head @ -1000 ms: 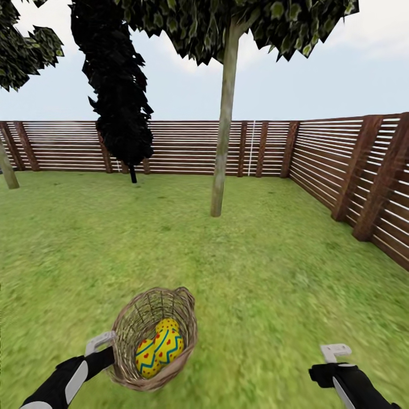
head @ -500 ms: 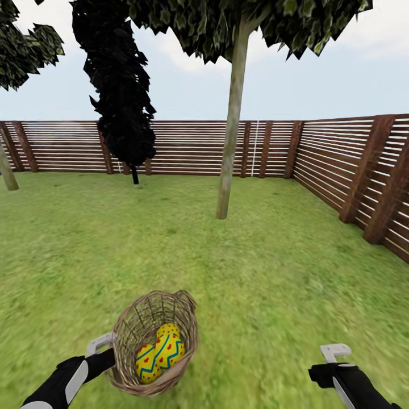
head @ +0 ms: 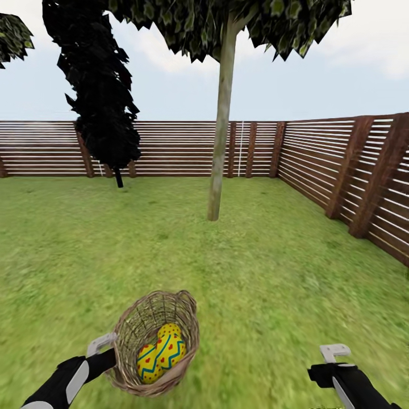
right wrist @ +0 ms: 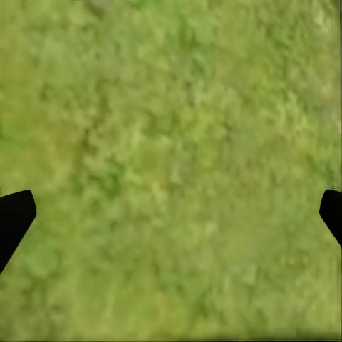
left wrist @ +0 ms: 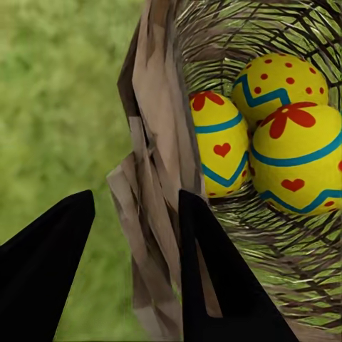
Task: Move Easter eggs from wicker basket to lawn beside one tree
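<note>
Holding the wicker basket (head: 154, 342) low in the frame, left of centre, our left gripper (head: 103, 350) has its two dark fingers (left wrist: 214, 278) closed on the woven rim, one inside the wall and one outside. Three Easter eggs (left wrist: 285, 135) sit together in the basket, touching one another, yellow with blue zigzags and red marks. At the lower right, our right gripper (head: 335, 355) hangs over the bare lawn (head: 272, 272) with its fingers spread wide and nothing between them. Up the frame, just right of centre, the pale-trunked tree (head: 218, 142) stands well apart from the basket, a dark columnar tree (head: 99, 102) to its left before the slatted fence (head: 187, 147).
</note>
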